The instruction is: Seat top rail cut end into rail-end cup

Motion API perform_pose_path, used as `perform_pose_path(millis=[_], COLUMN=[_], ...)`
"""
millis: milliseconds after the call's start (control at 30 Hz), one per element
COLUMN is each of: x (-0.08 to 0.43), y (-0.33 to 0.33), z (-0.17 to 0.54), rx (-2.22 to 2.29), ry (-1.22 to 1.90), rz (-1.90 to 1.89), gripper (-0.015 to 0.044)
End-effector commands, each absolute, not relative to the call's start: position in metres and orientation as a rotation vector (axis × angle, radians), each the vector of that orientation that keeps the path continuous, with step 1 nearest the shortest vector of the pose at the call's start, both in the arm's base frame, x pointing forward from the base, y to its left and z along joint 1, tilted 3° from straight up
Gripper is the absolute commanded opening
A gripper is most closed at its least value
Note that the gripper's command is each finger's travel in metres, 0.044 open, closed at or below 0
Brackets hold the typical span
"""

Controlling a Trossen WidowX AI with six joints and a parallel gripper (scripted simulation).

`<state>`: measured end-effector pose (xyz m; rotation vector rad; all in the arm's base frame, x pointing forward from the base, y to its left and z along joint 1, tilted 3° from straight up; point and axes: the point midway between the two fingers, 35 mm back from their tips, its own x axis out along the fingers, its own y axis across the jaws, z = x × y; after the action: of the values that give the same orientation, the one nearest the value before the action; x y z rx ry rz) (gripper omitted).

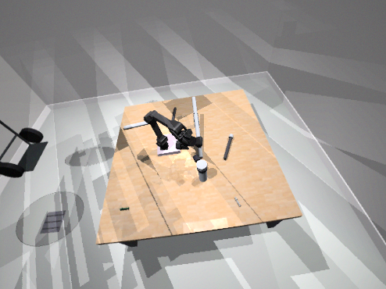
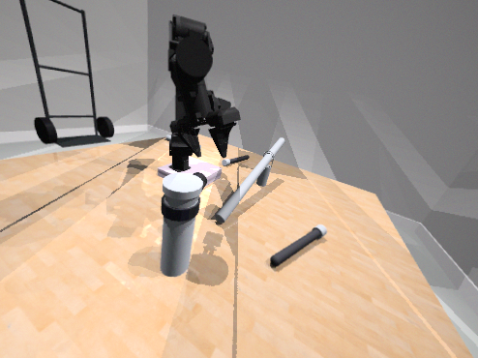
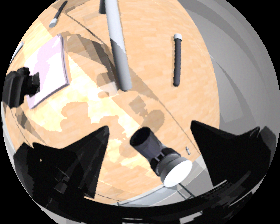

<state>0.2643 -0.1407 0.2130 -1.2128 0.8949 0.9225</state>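
The white-grey rail passes through the loop cap and slopes down to its cut end, which is outside the cup, lower and to one side in the exterior view. The big grey post stands upright with a white post cap. The black brace band is up just under the cap. The black rail-end cup is beside the cap on the rail side. My gripper is wide open and empty, above the table and clear of the rail.
A dark rod with a white end lies right of the rail. Another dark rod lies behind the arm. The arm's base stands on a pink plate. A small green item lies front left.
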Motion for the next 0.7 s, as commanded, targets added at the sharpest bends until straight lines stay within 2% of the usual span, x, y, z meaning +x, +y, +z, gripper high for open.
perform_pose_path(millis=[0,667], x=[0.248,0.248], y=[-0.191,-0.193], z=[0.218,0.199], rx=[-1.686,-1.697], ry=[0.526,0.519], rz=[1.186,1.190], gripper=[0.0440,0.0440])
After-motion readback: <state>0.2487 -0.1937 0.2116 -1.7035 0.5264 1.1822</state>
